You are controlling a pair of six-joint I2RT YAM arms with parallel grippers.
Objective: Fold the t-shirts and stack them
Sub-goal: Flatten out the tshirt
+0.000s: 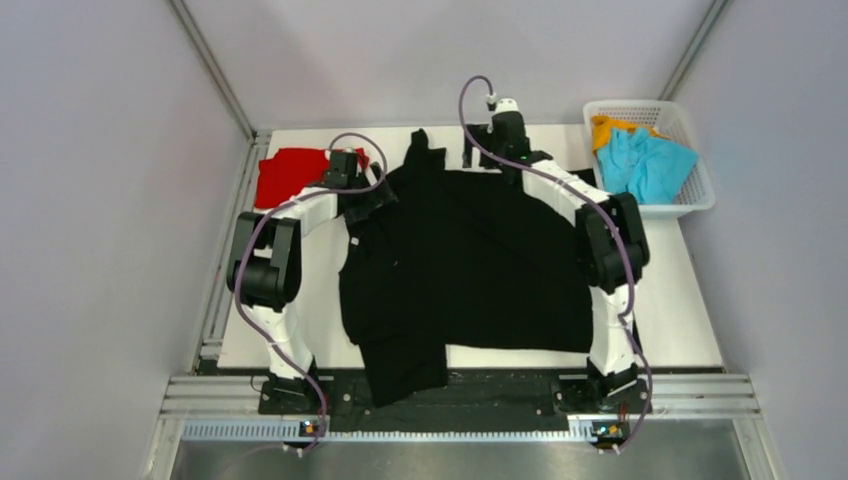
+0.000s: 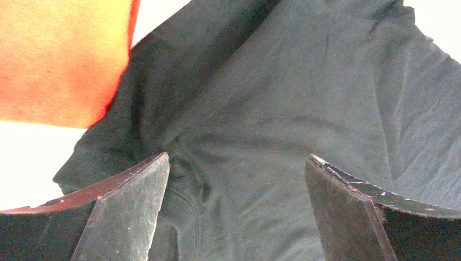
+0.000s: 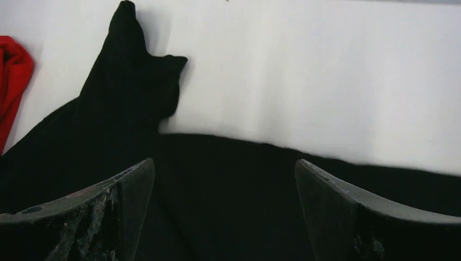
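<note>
top external view: the white table [image 1: 680, 300] fills the middle of the frame, and the black t-shirt [image 1: 470, 260] lies spread across most of it, rumpled. one flap hangs off the lower edge between the arm bases and a bunched point of cloth sticks up at the top centre. at the upper right of the frame the white basket [image 1: 703, 192] holds the cyan garment [image 1: 650, 165] and, behind it, the orange garment [image 1: 603, 128]. at the upper left the red t-shirt [image 1: 285, 175] sits folded, its edge just beside the black cloth.

both your arms reach to the top edge of the black shirt. in the left wrist view the left gripper [image 2: 236, 157] hangs over wrinkled black fabric near a seam, with red cloth at the upper left of the frame. its jaws are spread wide and grasp nothing. in the right wrist view the right gripper [image 3: 224, 161] sits over the shirt's far edge, with bare table beyond. it too is wide apart and empty.

the step in hand looks like laying out the black shirt before its first fold. you will likely need each gripper to drop and pinch that far edge, then pull it taut so the bunched point and creases flatten.
</note>
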